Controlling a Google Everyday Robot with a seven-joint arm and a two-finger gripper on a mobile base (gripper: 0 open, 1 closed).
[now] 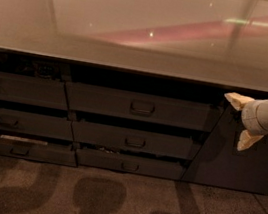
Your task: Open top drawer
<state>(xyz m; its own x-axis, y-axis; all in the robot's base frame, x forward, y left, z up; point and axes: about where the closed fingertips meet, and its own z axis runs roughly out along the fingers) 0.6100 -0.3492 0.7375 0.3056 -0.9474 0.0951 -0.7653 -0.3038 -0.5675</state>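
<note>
The top drawer is the widest dark grey-brown front in the middle column, just under the counter, with one central loop handle. A dark gap shows above its front. My gripper reaches in from the right edge, to the right of the drawer and level with it. Its two pale fingers are spread apart, one high and one low, holding nothing. It touches no drawer.
A glossy counter top spans the view above the drawers. Two shallower drawers lie below the top one. More drawers stand in the left column. A plain dark panel is at right. Speckled carpet lies in front.
</note>
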